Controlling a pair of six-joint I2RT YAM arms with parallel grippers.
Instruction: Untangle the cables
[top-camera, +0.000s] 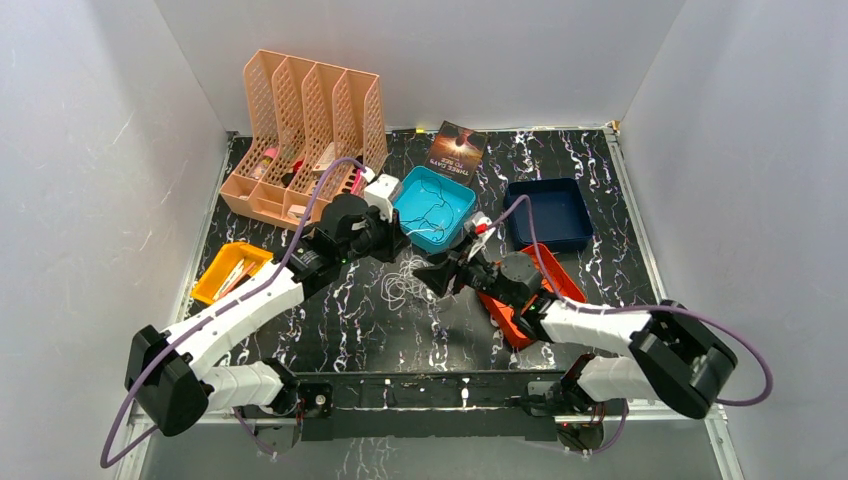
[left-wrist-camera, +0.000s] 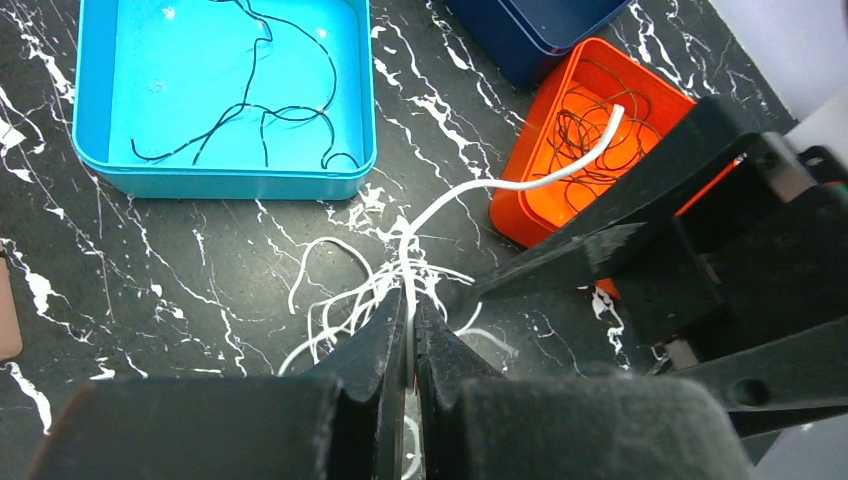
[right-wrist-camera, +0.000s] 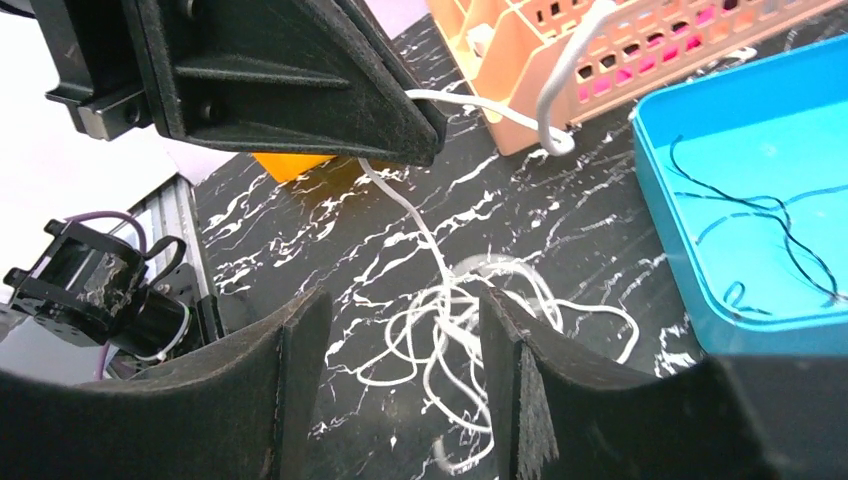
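Note:
A tangle of white cable lies on the black marble table between my two grippers. My left gripper is shut on one strand of it, which rises from the tangle and passes between the fingers. The free end curves up toward the orange tray. In the top view the left gripper hovers just above and left of the tangle. My right gripper is open and empty, with the tangle showing between its fingers. It sits just right of the tangle.
A teal tray holds a thin black cable. The orange tray holds dark coiled cables. A dark blue tray, a yellow tray, a peach file organizer and a book stand around.

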